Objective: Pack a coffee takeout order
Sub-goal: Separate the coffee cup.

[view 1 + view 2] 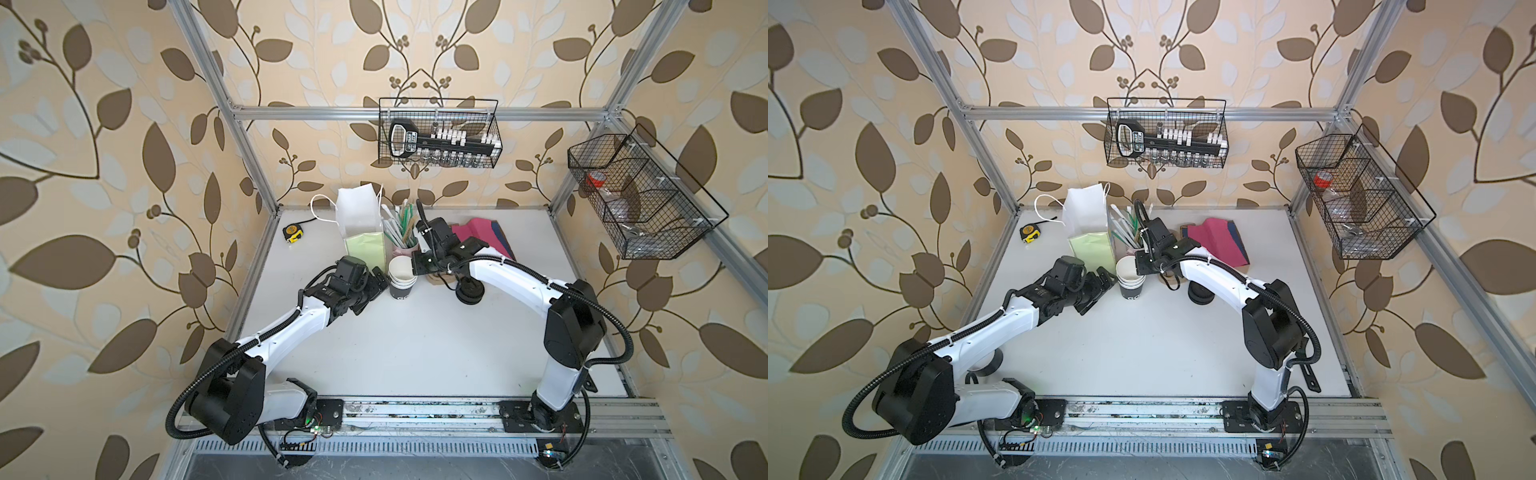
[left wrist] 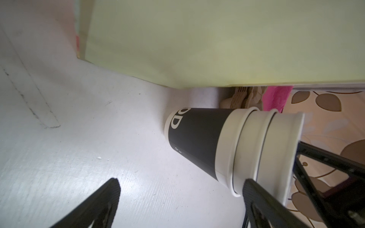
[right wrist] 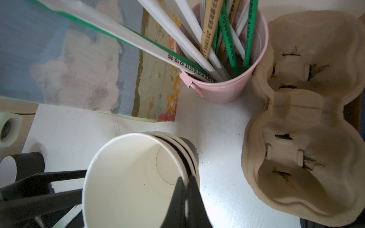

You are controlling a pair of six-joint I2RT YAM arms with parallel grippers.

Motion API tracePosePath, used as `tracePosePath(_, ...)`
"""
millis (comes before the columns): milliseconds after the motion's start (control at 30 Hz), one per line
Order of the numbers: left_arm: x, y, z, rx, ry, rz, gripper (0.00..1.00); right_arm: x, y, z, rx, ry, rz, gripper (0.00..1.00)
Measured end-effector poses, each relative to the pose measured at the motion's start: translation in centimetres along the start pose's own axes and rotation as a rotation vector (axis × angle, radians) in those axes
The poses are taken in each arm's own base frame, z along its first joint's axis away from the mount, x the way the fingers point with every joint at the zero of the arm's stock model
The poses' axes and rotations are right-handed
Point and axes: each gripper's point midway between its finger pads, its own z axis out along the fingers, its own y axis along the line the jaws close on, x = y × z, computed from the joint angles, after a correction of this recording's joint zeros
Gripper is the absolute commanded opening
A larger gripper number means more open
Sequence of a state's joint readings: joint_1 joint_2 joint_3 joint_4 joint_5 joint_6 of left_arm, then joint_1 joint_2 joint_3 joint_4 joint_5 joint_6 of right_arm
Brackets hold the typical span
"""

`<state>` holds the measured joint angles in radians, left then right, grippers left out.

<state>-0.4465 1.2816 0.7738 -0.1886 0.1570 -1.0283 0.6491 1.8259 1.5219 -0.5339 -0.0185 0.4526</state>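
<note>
The brown pulp two-cup carrier point(image 3: 304, 118) lies empty on the table, mostly hidden under my right arm in both top views. A bright pink napkin point(image 1: 473, 237) point(image 1: 1219, 243) lies behind that arm. Something with a black domed lid point(image 1: 469, 291) point(image 1: 1200, 294) sits under the arm's forearm. A stack of lidless dark cups point(image 1: 402, 277) point(image 3: 134, 177) stands mid-table. My right gripper point(image 3: 185, 182) is shut on the top cup's rim, one finger inside and one outside. My left gripper point(image 2: 181, 181) point(image 1: 374, 291) is open beside the stack point(image 2: 217, 142), one finger close to the rims.
A white paper bag with a pale green side point(image 1: 361, 226) point(image 2: 197, 39) stands behind the left gripper. A pink bucket of straws point(image 3: 227, 86) is right behind the cups. A yellow tape measure point(image 1: 292, 233) lies at the back left. A navy napkin point(image 1: 1237, 230) lies under the pink one.
</note>
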Motion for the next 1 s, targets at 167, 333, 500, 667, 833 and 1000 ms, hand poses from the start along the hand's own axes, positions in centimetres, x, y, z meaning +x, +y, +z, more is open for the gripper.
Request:
tracePosePath(167, 0.0, -0.1, 0.0, 0.005, -0.003, 0.001, 0.99, 0.0, 0.0, 0.0, -0.001, -0.001, 0.000, 0.00)
tracePosePath(333, 0.0, 0.1, 0.0, 0.025, -0.012, 0.003, 0.99, 0.0, 0.0, 0.0, 0.000, 0.000, 0.001, 0.00)
tracePosePath(500, 0.1, -0.2, -0.8, 0.079, -0.040, 0.010, 0.99, 0.0, 0.0, 0.0, 0.000, 0.000, 0.000, 0.00)
tracePosePath(667, 0.1, -0.1, -1.0, 0.111, -0.055, 0.005, 0.99, 0.0, 0.0, 0.1, 0.000, 0.002, 0.000, 0.00)
tracePosePath(833, 0.1, 0.0, -0.4, 0.104, -0.049, -0.003, 0.99, 0.3, 0.1, 0.4, 0.002, 0.010, -0.003, 0.00)
tracePosePath(1000, 0.1, 0.2, -0.1, 0.099, -0.047, -0.005, 0.99, 0.5, 0.4, 0.4, -0.003, 0.012, -0.009, 0.00)
